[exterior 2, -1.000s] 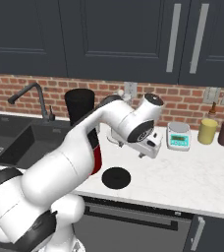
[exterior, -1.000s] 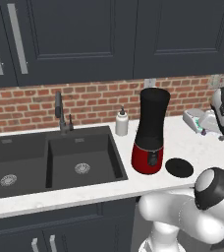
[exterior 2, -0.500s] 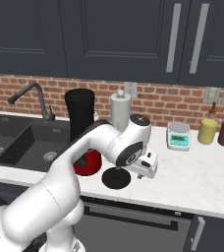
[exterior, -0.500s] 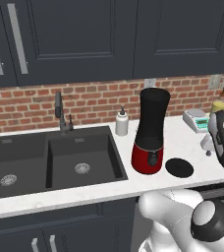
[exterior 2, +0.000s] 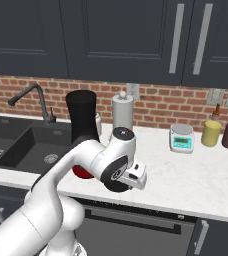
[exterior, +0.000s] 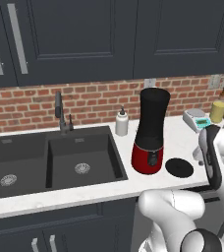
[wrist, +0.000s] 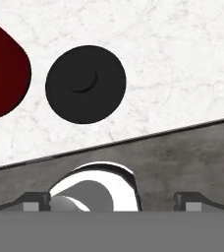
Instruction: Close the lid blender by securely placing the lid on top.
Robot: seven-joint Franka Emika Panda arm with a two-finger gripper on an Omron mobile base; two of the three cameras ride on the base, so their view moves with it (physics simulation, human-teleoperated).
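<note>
- The room is a kitchen with dark cabinets above a red brick wall, and a white marble counter [exterior: 84,189] running from a black double sink [exterior: 50,160] on the left to a row of small things on the right.
- The blender [exterior: 151,130] stands upright just right of the sink, its red base on the counter and its black jar open at the top, with nothing on the rim.
- The lid [wrist: 86,83] lies flat on the counter just to the right of the blender's base, close to it but not touching, knob up; the left base view shows it [exterior: 179,167] near the counter's front edge.
- The gripper [wrist: 114,202] hangs over the front edge of the counter, looking down. The lid lies ahead of it, farther in over the counter and a little toward the blender.
- Its two fingertips [wrist: 35,201] stand wide apart with nothing between them, so it is open and empty.
- Being round, the lid has no long axis; the knob in its middle looks like the natural place to grip, and the hand probably needs to move in over the counter before coming down.
- A white soap bottle [exterior: 122,122] stands behind the blender to its left; a small scale [exterior 2: 181,138] and two jars [exterior 2: 211,133] sit well off to the right.
</note>
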